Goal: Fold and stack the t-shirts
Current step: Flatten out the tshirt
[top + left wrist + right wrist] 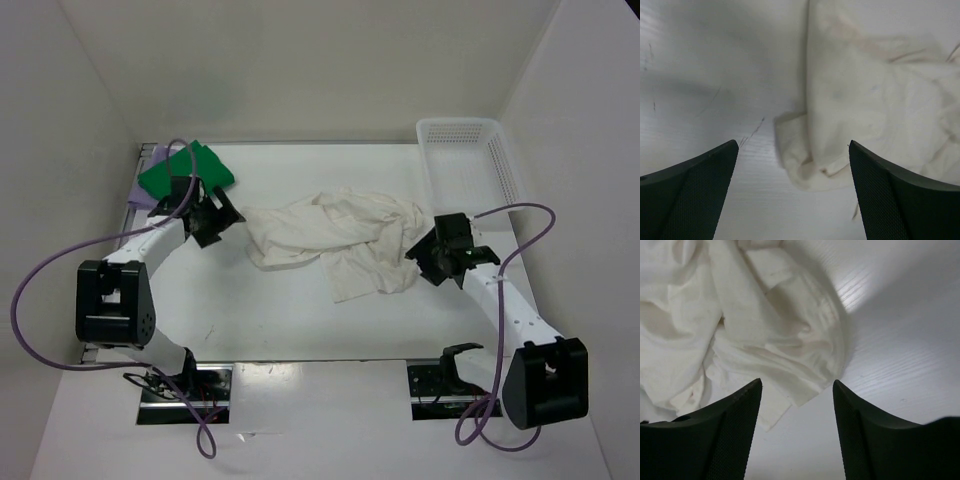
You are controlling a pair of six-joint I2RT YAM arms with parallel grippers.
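**Two shirts stacked, white shirt not yet folded**

The green shirt point(185, 172) is seen folded and laid on top of the purple shirt point(143, 197). This pile sits at the far edge of the surface point(300, 320), well apart from the basket point(505, 165), at the opposite far corner. Only an edge of the purple shirt shows under the green one, so its fold cannot be checked.

The white shirt point(335, 235) lies crumpled and bunched in a heap, to the left of the basket and nearer the arm bases, close to it but not touching. No fold is seen in it. Nothing is seen inside the basket.

The left end effector point(792, 145) is spread wide and nothing is held. It hangs at the end of the white shirt farthest from the basket, with a corner of cloth seen between its fingers. The right end effector point(797, 381) is also wide and empty, placed just in front of the basket, over the shirt's near-basket edge.

Progress is judged at roughly two thirds. The white shirt is left to be flattened, folded and placed on the pile.
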